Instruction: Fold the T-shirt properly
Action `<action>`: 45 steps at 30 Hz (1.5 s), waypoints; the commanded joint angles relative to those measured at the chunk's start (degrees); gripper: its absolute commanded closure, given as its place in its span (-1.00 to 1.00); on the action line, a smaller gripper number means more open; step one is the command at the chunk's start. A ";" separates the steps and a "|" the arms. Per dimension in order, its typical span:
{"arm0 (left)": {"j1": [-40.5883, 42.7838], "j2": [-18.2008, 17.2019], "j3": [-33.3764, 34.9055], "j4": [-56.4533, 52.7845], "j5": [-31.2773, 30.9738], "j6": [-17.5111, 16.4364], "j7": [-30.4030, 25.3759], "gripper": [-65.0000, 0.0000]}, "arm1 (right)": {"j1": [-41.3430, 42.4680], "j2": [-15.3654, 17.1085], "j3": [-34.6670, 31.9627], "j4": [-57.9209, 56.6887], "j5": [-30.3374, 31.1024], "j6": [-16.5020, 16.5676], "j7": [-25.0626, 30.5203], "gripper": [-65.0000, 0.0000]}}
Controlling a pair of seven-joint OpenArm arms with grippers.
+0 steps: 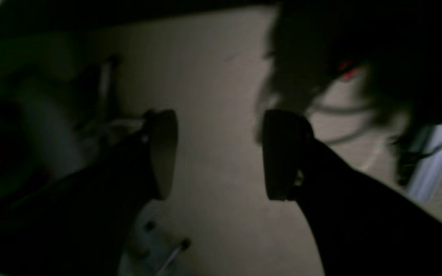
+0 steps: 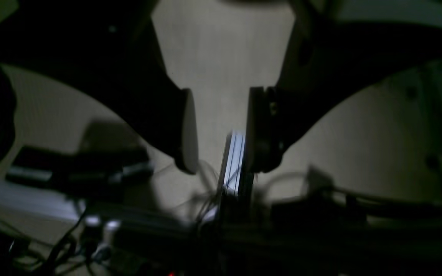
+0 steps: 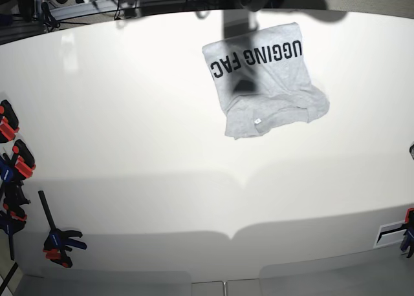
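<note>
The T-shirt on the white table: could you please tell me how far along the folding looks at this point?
Largely done, apparently: the T-shirt lies as a compact, partly folded bundle on the table, lettering up, though its lower edge looks uneven. Nothing is in hand: the left pincer and right pincer both stand open and empty, away from the cloth. What may remain is tidying that edge.
</note>
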 commanded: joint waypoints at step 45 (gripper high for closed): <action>-29.11 5.60 4.79 -78.51 -13.68 -33.27 -42.71 0.02 | 28.55 -20.68 0.20 -46.05 -15.96 -18.32 -7.23 0.37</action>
